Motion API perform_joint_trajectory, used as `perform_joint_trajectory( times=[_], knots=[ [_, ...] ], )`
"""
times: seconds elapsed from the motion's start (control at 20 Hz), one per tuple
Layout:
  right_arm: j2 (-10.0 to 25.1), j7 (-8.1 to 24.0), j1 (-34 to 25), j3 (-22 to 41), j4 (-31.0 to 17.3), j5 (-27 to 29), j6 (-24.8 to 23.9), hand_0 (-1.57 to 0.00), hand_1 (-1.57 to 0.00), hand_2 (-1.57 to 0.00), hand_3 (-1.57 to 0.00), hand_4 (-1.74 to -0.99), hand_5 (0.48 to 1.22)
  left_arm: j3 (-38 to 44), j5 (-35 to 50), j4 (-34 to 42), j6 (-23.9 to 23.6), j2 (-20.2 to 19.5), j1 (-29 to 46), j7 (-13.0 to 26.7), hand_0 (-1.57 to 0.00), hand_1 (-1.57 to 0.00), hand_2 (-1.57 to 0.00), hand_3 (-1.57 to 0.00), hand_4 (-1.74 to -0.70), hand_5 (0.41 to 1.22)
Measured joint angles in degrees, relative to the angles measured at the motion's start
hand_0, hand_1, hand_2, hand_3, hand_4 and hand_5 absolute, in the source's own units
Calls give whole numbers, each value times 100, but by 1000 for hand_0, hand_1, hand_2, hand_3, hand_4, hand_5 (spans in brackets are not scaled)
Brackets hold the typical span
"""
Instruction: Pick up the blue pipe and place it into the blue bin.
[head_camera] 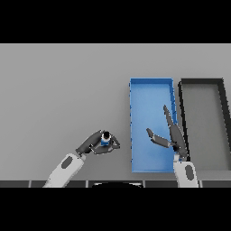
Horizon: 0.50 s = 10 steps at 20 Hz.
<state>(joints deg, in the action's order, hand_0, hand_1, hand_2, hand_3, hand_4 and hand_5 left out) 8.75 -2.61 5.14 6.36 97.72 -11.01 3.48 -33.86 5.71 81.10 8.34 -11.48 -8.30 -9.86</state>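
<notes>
A small blue pipe point(105, 140) with a dark top sits in my left hand point(94, 144), whose fingers and thumb curl round it just left of the blue bin point(150, 92). The pipe is over the grey table, outside the bin's left wall. My right hand point(170, 135) hovers over the bin's lower right part with straight fingers spread and the thumb out to the left, holding nothing.
A black bin point(203, 82) with a grey floor stands right beside the blue bin on its right. The grey table point(63, 90) stretches left and to the back.
</notes>
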Motion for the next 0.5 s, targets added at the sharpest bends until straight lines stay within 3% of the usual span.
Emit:
perform_joint_trajectory(
  times=[0.1,0.35,0.5],
  knots=[
    [-28,-87,35,14,14,25,14,1,1,1,1,-1174,558,-33,-70,-12,-111,51,-57,114,-1416,-1446,-1464,-1443,-1525,1174],
    [3,155,-85,-27,-66,36,20,1,1,1,1,-1154,550,12,-180,327,-139,116,-62,-185,-1520,-1530,-1536,-1529,-1485,1206],
    [12,-57,6,10,-76,-91,-37,1,1,1,1,-1138,552,59,-98,638,-130,280,-129,-220,-1545,-1550,-1553,-1549,-1478,1213]
  ],
)
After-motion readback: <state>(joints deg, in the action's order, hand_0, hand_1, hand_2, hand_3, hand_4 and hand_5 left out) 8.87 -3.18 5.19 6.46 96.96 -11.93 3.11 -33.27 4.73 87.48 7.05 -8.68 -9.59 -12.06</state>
